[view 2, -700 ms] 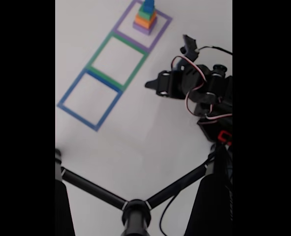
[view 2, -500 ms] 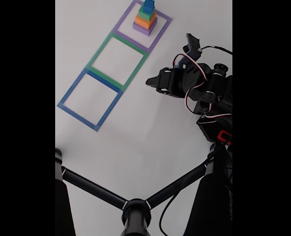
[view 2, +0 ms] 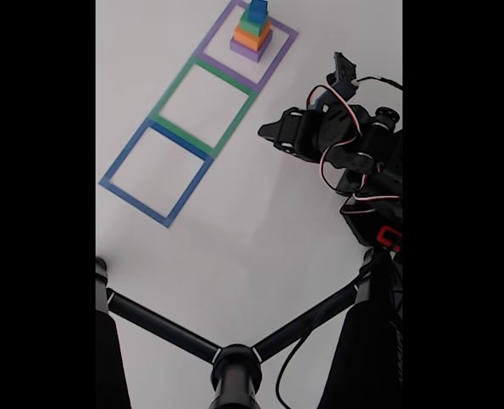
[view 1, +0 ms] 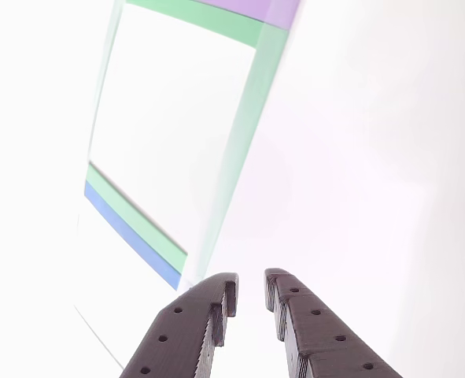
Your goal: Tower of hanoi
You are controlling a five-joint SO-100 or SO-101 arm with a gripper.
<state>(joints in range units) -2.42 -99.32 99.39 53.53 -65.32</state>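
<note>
Stack: the tower of hanoi (view 2: 252, 32) stands assembled inside the purple taped square (view 2: 281, 53) at the top of the fixed view; 4 blocks, purple at the base, orange, green, blue on top.

Other squares: green taped square (view 2: 170, 95) and blue taped square (view 2: 122, 156) lie in a row below it on the white worktop (view 2: 234, 239), both with nothing inside.

Hand: the hand (view 1: 250, 293) shows 2 dark fingers (view 1: 193, 323) parted by a narrow gap, holding nothing. In the fixed view it (view 2: 270, 132) sits to the right of the green square, well apart from the stack.

Aim: in the other view the fingers point along the right edge of the green tape, with purple tape just visible at the top.

Step in hand (judged): approach to the top blue block, the 1st move of the puzzle.

How to do it well: swing toward the purple square and spread the fingers wider than the blue block before descending; come down from above so the green block below is not nudged; close on 2 opposite flat faces and lift straight up.

Risk: a sideways approach could topple the whole stack.

Foreground: black tripod legs (view 2: 183, 336) cross the bottom of the fixed view.
</note>
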